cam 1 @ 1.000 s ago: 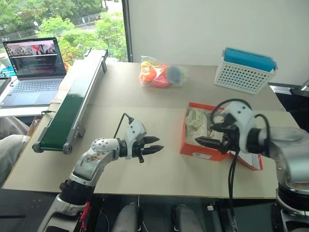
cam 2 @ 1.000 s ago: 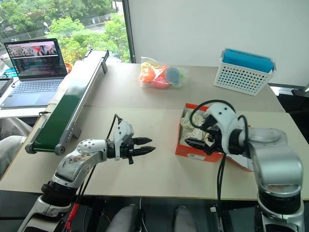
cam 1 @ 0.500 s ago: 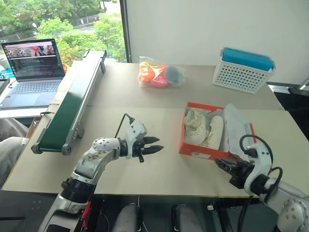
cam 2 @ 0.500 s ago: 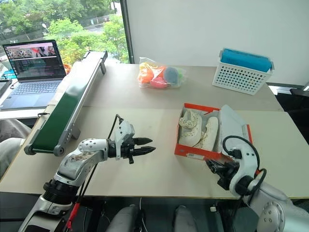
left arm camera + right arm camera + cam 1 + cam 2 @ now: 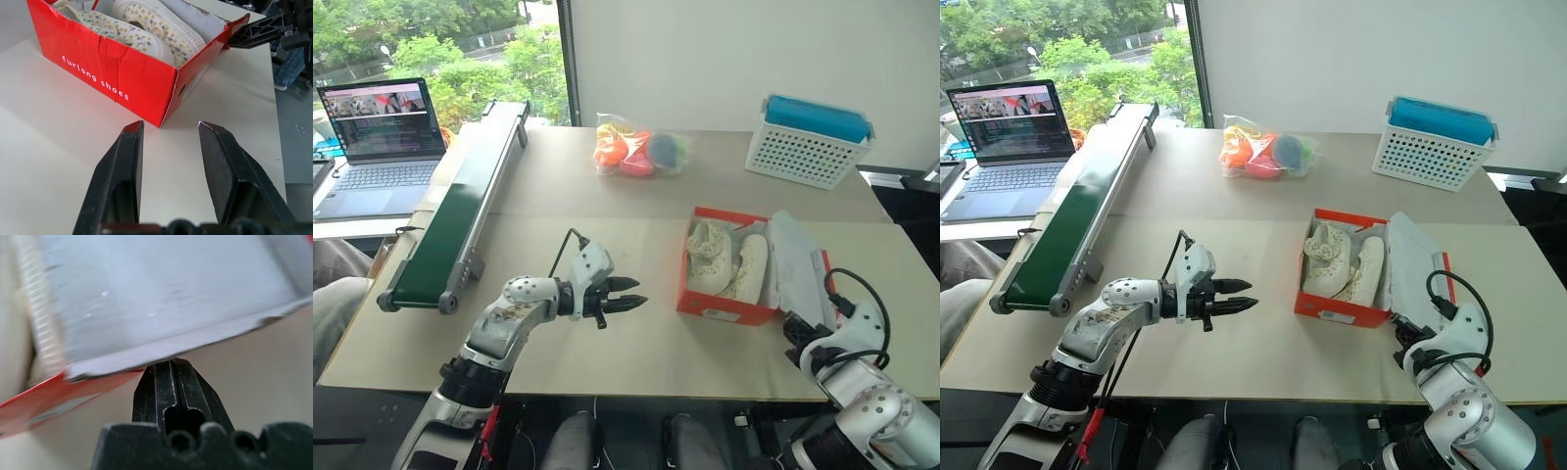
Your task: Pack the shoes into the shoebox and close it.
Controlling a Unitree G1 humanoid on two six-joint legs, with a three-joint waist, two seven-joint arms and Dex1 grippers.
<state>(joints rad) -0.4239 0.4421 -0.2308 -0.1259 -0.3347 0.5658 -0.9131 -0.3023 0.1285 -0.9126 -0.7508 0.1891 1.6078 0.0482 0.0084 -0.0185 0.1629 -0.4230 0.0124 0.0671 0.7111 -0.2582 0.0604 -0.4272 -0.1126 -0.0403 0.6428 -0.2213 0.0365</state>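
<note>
The red-orange shoebox (image 5: 724, 302) lies open right of the table's centre. Both cream-white shoes (image 5: 727, 260) lie side by side inside it. Its lid (image 5: 795, 272) leans up along the box's right side, white inner face showing. My right gripper (image 5: 796, 331) is shut and empty at the box's front right corner. In the right wrist view its tip (image 5: 171, 368) sits just under the lid's edge (image 5: 186, 345); contact is unclear. My left gripper (image 5: 632, 299) hovers left of the box, open and empty, pointing at the box's red wall (image 5: 117, 73).
A green conveyor (image 5: 460, 211) runs along the left side, with a laptop (image 5: 382, 137) beyond it. A bag of orange and blue balls (image 5: 636, 149) and a white perforated basket (image 5: 808, 142) stand at the back.
My right arm has swung down and to the right, from over the box's front to its front right corner. Its fingers have shut. The left arm has kept still.
</note>
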